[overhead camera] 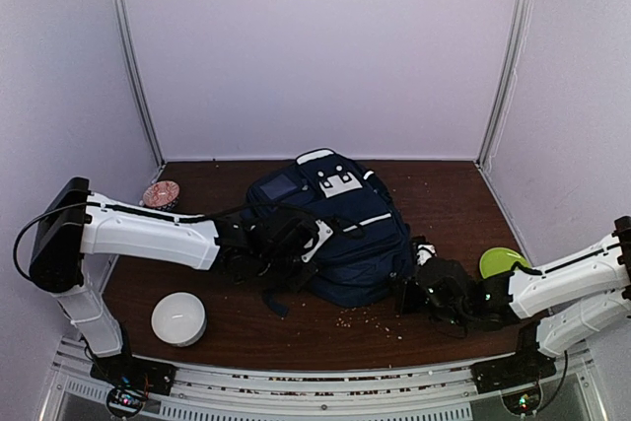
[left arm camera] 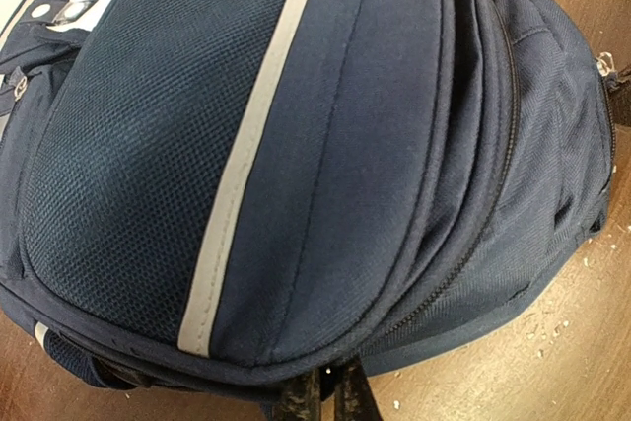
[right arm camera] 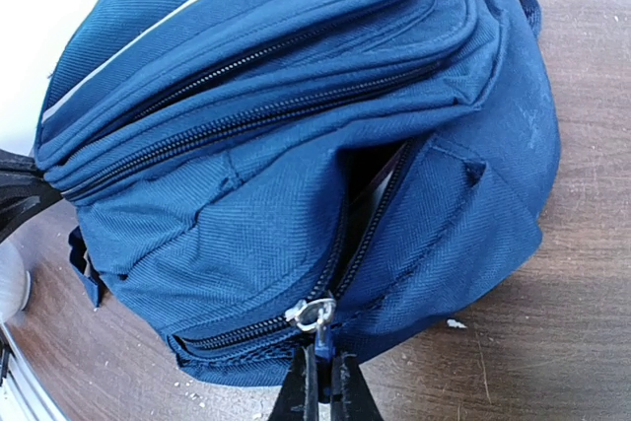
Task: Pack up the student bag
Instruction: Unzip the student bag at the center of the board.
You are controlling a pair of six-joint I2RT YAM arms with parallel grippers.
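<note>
The student bag (overhead camera: 340,229) lies in the middle of the dark wooden table (overhead camera: 454,194), front panel up, its top end with the white buckle patches toward the back wall. It is dark navy fabric. A mesh-textured front pocket is crossed by a pale trim stripe (left arm camera: 246,145), and several zipped compartments are stacked along its side. In the right wrist view the lowest side zip (right arm camera: 365,234) stands partly undone, and a narrow dark slit gapes above the metal slider (right arm camera: 310,315). A black strap trails from the bag's near left corner onto the table.

The left arm reaches in low from the left, its forearm nearly level. The left gripper (left arm camera: 325,396) sits at the bag's near left edge, under the rim of the front pocket. Its fingers are drawn together, and whether any fabric is pinched between them cannot be told. The right arm stretches in from the right, just above the table. The right gripper (right arm camera: 320,391) is at the bag's near right corner, its fingers clamped on the small blue zip pull (right arm camera: 322,340) that hangs from the slider.

A white round container (overhead camera: 178,318) sits near the left arm's base. A green plate (overhead camera: 501,261) lies beside the right arm, and a patterned round object (overhead camera: 161,194) sits at the far left. Crumbs (overhead camera: 370,317) are scattered in front of the bag.
</note>
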